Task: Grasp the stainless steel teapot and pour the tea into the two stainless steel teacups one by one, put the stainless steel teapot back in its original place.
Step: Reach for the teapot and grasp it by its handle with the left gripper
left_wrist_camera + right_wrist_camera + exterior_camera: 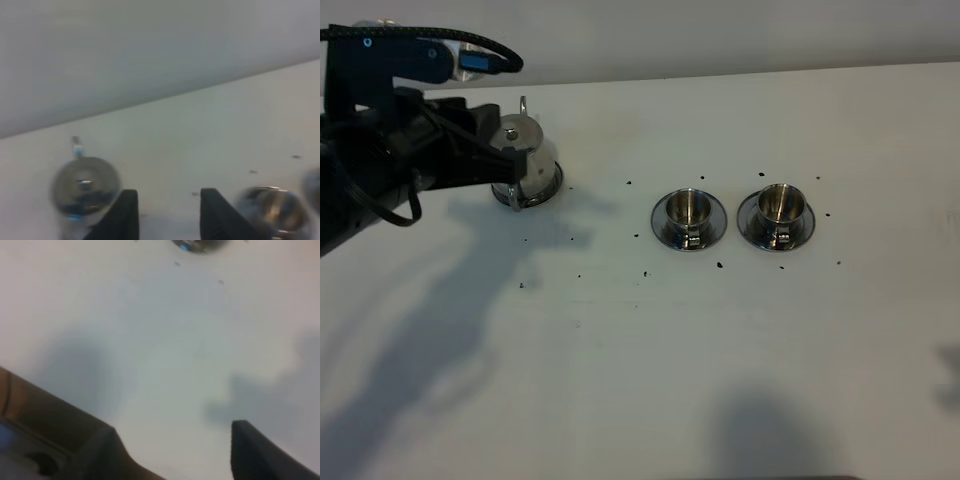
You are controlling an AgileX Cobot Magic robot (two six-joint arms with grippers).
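Left gripper (168,193): fingers (125,215) stand part-way apart, with bare table (200,125) showing in the gap. Nothing is held. The wrist view is blurred, so fine contact is not readable.

Stainless steel teapot (85,187): it lies outside the gap, just beside one finger in the wrist view, off to the side and not ahead of the tips. In the exterior view the pot (527,160) is at the far left of the table, apparently on its saucer (548,186), whose rim shows under the belly. The gripper reaches in from the left. Its black fingers are well above the table and clear of the pot, only overlapping it in this view.

Axis: the spout (523,104) points toward the far edge, and the loop handle (516,198) seems to sit on the near side. The spout-to-handle line therefore runs far-to-near, crosswise to the arm's reach. Judgement: the gap is not lined up on the handle, so a grasp calls for a sideways shift that brings the handle between the fingers.

Left teacup (688,215) and right teacup (778,212): side by side on saucers, to the right of the pot and well apart from it. Their contents are not readable. Dark specks (720,265) are scattered around them.

Right gripper (172,426): fingers are wide apart over bare table with nothing between them. It is not seen in the exterior view. The left arm is clearly the nearer one to the pot.
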